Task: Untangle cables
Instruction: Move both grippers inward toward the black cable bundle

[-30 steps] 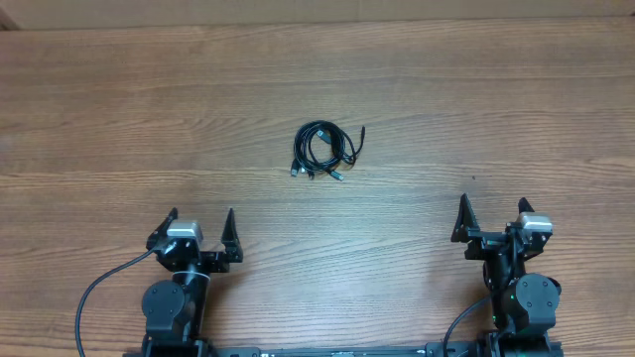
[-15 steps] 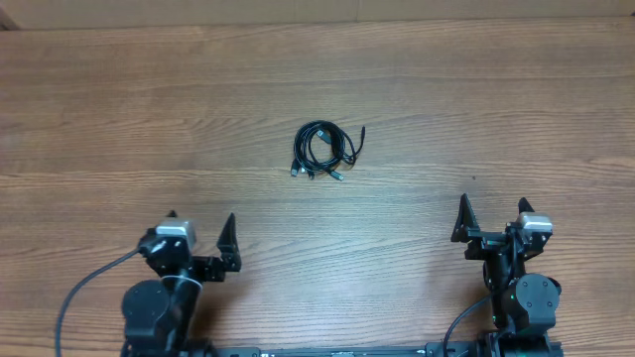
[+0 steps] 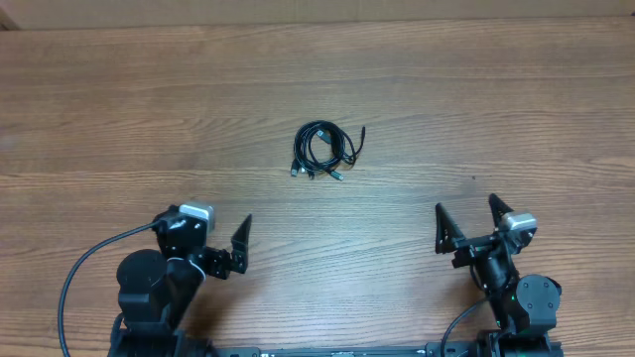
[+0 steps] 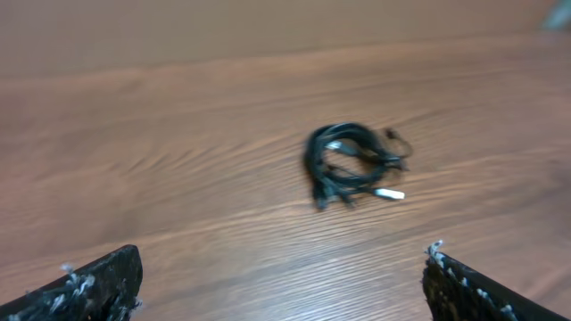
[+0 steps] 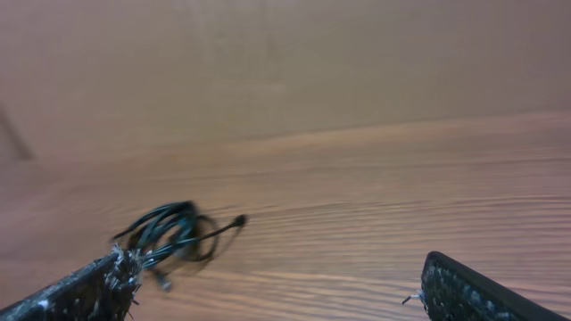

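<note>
overhead: left gripper (image 3: 204, 224) spread wide, empty, low by the near edge of the table (image 3: 516, 89), arm turned so it aims up and right toward the middle. right gripper (image 3: 466, 205) also spread wide, empty, aimed up and left. both well apart from the cables (image 3: 322, 149), one small coiled tangle mid-table, about midway between the arms. tangle runs slightly longer left-right; one plug tail sticks out at upper right, silver-tipped ends along its lower edge. left wrist view: tangle near centre frame. right wrist view: tangle low left, blurred.
</note>
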